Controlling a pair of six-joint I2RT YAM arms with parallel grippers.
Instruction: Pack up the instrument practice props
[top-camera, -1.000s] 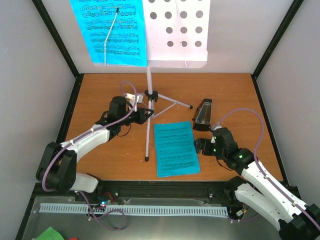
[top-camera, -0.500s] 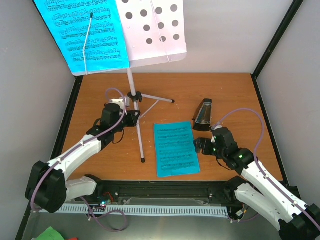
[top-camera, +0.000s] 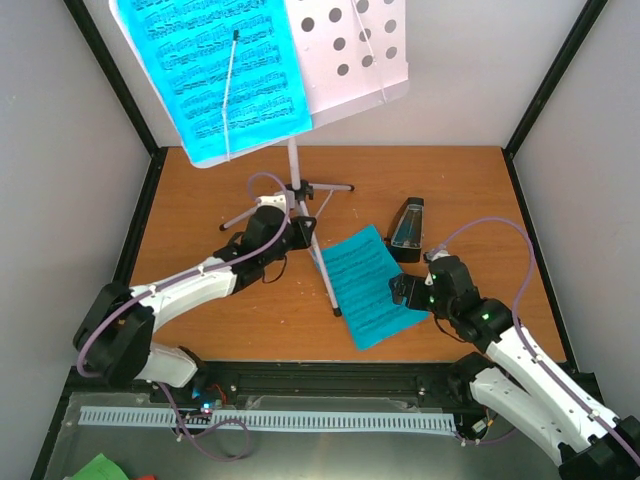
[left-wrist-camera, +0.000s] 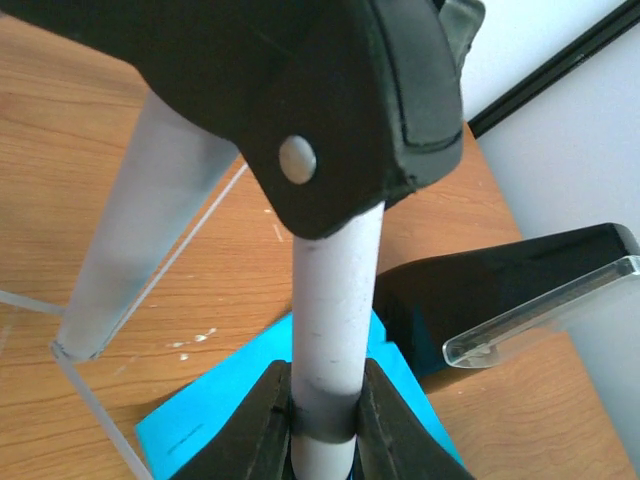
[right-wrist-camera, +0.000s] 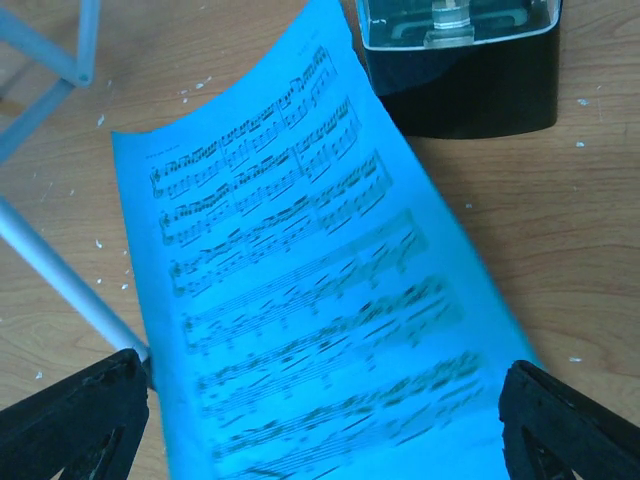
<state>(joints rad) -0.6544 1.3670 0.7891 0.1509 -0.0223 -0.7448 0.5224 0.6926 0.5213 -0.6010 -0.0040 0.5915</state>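
The white tripod music stand (top-camera: 294, 165) stands at mid-table, its perforated desk (top-camera: 352, 50) tilted, with a cyan sheet-music page (top-camera: 232, 80) clipped on its left half. My left gripper (top-camera: 300, 236) is shut on the stand's white tube (left-wrist-camera: 335, 290), which is pinched between both pads (left-wrist-camera: 325, 415). A loose cyan page (top-camera: 372, 285) lies skewed on the table, against a stand leg (top-camera: 330, 290). The black pyramid metronome (top-camera: 405, 230) with its clear cover (left-wrist-camera: 545, 310) stands right of it. My right gripper (top-camera: 405, 292) is open, its fingertips (right-wrist-camera: 75, 420) spread on both sides of the loose page (right-wrist-camera: 300, 300).
Grey enclosure walls with black corner posts (top-camera: 545, 90) bound the brown table (top-camera: 200, 200) on three sides. The metronome (right-wrist-camera: 460, 70) sits just beyond the right gripper. The stand's other legs (top-camera: 240, 217) reach out to the left and to the right.
My left gripper has carried the stand to the right and turned it. The stand's leg has swept into the loose page and skewed it toward the right gripper. The right arm has barely moved.
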